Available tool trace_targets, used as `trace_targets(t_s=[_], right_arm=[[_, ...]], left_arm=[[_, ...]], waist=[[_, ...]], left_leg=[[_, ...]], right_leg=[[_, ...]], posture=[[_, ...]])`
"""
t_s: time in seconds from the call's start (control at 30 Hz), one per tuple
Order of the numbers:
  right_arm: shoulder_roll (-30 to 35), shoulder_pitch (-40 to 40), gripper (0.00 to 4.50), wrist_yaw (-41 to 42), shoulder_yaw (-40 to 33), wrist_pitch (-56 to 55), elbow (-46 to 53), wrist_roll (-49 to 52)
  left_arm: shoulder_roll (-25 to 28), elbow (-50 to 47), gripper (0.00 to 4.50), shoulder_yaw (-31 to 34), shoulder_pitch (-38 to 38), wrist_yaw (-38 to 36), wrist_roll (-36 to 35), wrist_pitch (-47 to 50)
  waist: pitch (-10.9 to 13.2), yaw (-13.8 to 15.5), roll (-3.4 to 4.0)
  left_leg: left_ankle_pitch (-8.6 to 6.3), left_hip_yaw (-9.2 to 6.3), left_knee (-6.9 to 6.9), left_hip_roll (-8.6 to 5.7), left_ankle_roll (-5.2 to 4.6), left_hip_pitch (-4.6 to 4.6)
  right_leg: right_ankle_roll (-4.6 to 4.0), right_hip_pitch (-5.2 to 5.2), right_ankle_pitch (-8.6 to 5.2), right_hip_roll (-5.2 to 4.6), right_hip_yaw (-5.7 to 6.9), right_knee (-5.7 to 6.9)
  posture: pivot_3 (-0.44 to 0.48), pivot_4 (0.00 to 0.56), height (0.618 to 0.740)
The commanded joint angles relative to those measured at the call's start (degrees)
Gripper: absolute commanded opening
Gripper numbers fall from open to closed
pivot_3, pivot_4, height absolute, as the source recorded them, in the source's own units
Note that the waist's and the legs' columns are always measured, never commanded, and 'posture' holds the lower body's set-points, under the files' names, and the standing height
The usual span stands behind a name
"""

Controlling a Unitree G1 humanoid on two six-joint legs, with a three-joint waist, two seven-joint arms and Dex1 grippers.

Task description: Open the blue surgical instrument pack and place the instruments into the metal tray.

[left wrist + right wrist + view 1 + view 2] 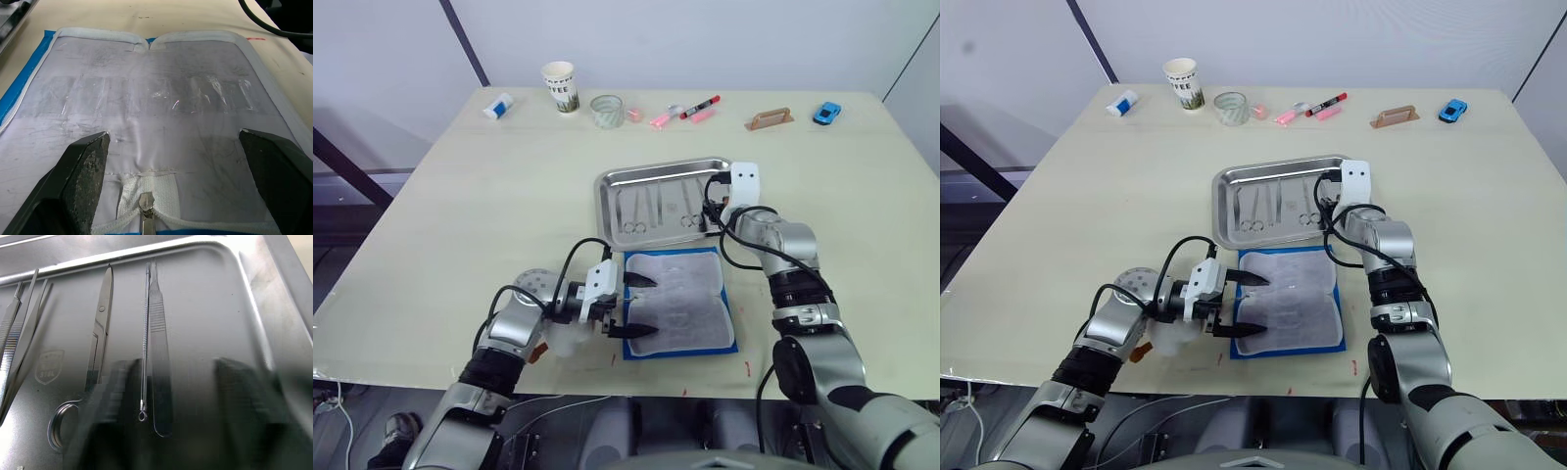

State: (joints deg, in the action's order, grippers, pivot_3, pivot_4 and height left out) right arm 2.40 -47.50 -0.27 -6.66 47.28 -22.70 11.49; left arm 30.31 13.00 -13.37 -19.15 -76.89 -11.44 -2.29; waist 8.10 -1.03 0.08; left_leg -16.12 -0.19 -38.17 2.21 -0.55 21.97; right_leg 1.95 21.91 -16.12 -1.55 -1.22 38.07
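A: Nearest thing? Left gripper [631, 306], fingers spread wide apart and holding nothing, low over the near-left edge of the blue surgical instrument pack [680, 302]. Forearm comes in from the near-left worktop edge, fingers aimed right, across the pack.

B: Pack state?

A: Lying open and flat on the worktop [460, 196], pale lining up. Left wrist view has the zipper pull [146, 203] between the two fingers; clear pockets beyond it look empty, can't spot steel in them.

B: So where are the instruments?

A: In the metal tray [612, 186], directly behind the pack and near it. The instruments [658, 208] lie side by side, long axes running near-to-far. Right wrist view: forceps [157, 333], scissors [100, 333] with ring handle toward the camera, tweezers at one side.

B: Right gripper?

A: Right gripper [715, 213] sits at the tray's right end, just over the rim. Elbow bent, forearm rising from the near-right, wrist turned in toward the tray. Fingers are smeared in its wrist view; they look parted around nothing, I'd call it released.

B: Key relation?

A: Pack lies right of the left gripper, tray sits beyond the pack; right arm is closer to the tray, left arm to the pack. Judging by empty pockets, transfer looks done or nearly.

B: Far side?

A: Paper cup [560, 86], tape roll [606, 110], red marker [700, 106], blue toy car [826, 113] along the far edge, well apart.
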Motion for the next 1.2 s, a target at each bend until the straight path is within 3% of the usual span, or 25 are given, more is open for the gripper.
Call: trace_targets(t_s=[0.03, 0.2, 0.43, 0.73, 1.03, 1.13, 1.2], right_arm=[[1.2, -0.3, 3.60, 3.1, 1.7, -2.0, 4.0, -0.2], [4.8, 6.3, 3.60, 15.3, 8.2, -11.2, 16.5, 0.4], [8.8, 16.5, 3.60, 31.8, 7.6, -25.0, 28.5, 7.1], [19.3, 24.7, 3.60, 49.2, 6.2, -25.7, 35.9, 16.9], [29.1, 31.8, 3.60, 60.2, 6.9, -28.5, 36.6, 17.4], [31.3, 34.4, 4.41, 61.9, 5.2, -29.9, 36.0, 17.7], [32.6, 36.4, 4.46, 62.8, 3.7, -31.1, 35.9, 18.2]], left_arm=[[-0.5, 2.4, 4.50, -1.1, 2.0, 0.7, 0.6, 1.0], [-0.7, -0.6, 4.50, 1.9, 3.6, 0.5, -3.3, 2.7], [-1.5, -7.8, 4.50, 7.3, 6.2, 1.9, -11.5, 7.5], [-0.9, -16.2, 4.50, 15.0, 9.9, 8.5, -19.9, 16.8], [3.0, -18.7, 4.50, 20.3, 13.6, 9.5, -24.1, 21.6], [4.3, -20.0, 4.50, 23.4, 15.3, 9.8, -27.2, 24.6], [5.1, -21.1, 4.50, 25.3, 16.3, 10.4, -28.8, 26.2]], waist=[[0.0, 0.0, 0.02], [0.0, -0.1, 0.06], [0.0, -0.8, 0.05], [0.2, -0.8, -0.13], [0.3, -0.8, -0.21], [0.4, -0.7, -0.34], [0.5, -0.4, -0.45]], left_leg=[[0.00, 0.00, 0.00, 0.00, 0.00, 0.00], [0.00, 0.01, 0.05, 0.00, 0.00, 0.03], [0.00, -0.03, -0.01, 0.07, 0.01, 0.87], [0.00, -0.05, -0.06, 0.04, 0.00, 0.89], [0.00, -0.06, -0.12, 0.02, 0.00, 0.84], [0.01, -0.08, -0.13, 0.02, 0.01, 0.84], [0.00, -0.09, -0.13, 0.04, 0.01, 0.85]], right_leg=[[0.00, 0.00, 0.00, -0.01, 0.00, 0.00], [0.01, 0.03, -0.01, -0.01, -0.02, -0.07], [0.03, 0.85, 0.00, -0.01, -0.02, 0.02], [0.08, 0.84, 0.00, -0.18, 0.08, 0.05], [0.08, 0.81, 0.00, -0.17, 0.08, 0.11], [0.07, 0.81, 0.00, -0.16, 0.10, 0.12], [0.07, 0.80, -0.01, -0.17, 0.11, 0.12]], posture=[[0.000, 0.150, 0.740], [0.000, 0.150, 0.740], [0.000, 0.150, 0.740], [0.000, 0.150, 0.740], [0.000, 0.150, 0.740], [0.000, 0.150, 0.740], [0.000, 0.150, 0.740]])
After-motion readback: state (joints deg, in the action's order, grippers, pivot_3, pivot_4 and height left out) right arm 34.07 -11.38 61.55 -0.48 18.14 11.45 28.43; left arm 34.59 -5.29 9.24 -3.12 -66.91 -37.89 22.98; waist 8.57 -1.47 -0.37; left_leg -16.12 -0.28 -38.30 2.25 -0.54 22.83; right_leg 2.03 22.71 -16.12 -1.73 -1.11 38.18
